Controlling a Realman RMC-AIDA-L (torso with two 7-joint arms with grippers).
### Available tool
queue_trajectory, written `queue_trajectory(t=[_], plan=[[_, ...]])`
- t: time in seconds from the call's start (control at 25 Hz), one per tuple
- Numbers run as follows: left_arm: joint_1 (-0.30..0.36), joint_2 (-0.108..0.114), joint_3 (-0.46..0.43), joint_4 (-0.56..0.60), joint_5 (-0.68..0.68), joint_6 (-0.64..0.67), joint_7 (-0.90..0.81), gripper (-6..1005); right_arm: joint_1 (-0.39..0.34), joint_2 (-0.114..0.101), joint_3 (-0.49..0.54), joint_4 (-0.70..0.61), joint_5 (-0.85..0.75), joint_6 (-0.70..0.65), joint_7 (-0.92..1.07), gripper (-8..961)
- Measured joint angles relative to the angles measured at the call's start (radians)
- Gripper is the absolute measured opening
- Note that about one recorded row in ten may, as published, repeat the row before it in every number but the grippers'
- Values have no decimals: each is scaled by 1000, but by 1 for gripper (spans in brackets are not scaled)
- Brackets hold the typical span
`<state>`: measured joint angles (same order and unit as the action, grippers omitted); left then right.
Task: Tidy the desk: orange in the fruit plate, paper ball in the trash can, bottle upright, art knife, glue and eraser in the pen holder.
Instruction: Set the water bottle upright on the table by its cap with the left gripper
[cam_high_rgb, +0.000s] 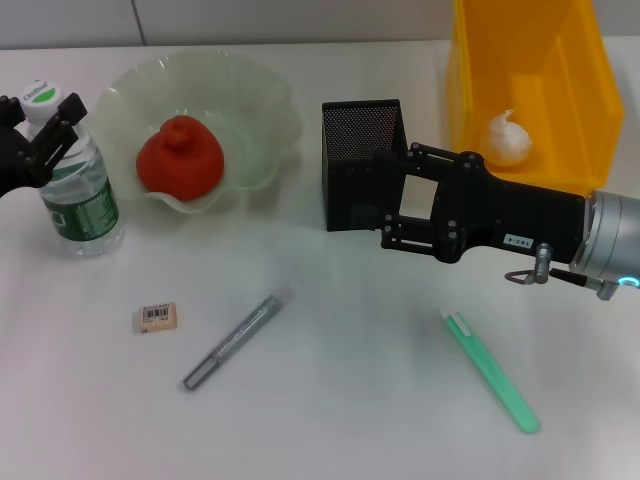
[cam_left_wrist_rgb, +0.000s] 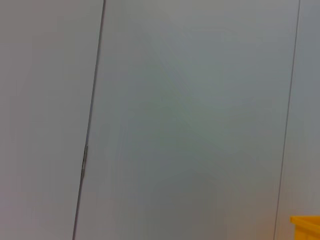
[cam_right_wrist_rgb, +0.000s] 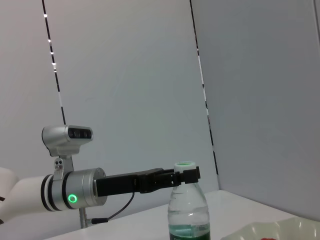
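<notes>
Right, your left gripper (cam_high_rgb: 50, 125) is at the far left edge, fingers closed round the neck of the clear plastic water bottle (cam_high_rgb: 78, 190), which stands upright with its white cap on top; the right wrist view confirms that grip just under the cap (cam_right_wrist_rgb: 184, 176). Your right gripper (cam_high_rgb: 395, 205) reaches in from the right, spread wide, level with the black square metal-mesh pen holder (cam_high_rgb: 362, 160) and holding nothing. Beside the bottle sits the pale green scalloped glass fruit plate (cam_high_rgb: 262, 120) with the lumpy red-orange orange (cam_high_rgb: 180, 155) inside it. Behind your right arm, the bright yellow plastic trash can (cam_high_rgb: 580, 100) holds the small white crumpled paper ball (cam_high_rgb: 508, 138). Nearer you, lying on the white desk (cam_high_rgb: 350, 400), are the small beige eraser (cam_high_rgb: 157, 317), the slim grey metallic art knife (cam_high_rgb: 238, 338) and a light green stick with a white tip (cam_high_rgb: 490, 370), all well apart.
</notes>
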<state>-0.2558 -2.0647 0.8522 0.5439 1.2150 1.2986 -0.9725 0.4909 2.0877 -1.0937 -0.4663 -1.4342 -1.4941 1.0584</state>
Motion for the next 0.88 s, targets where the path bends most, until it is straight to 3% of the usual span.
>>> queue_trajectory(t=[0.88], plan=[[4, 1, 4, 1, 0, -1, 0, 489, 0, 0, 0, 0, 0, 0, 0, 732]])
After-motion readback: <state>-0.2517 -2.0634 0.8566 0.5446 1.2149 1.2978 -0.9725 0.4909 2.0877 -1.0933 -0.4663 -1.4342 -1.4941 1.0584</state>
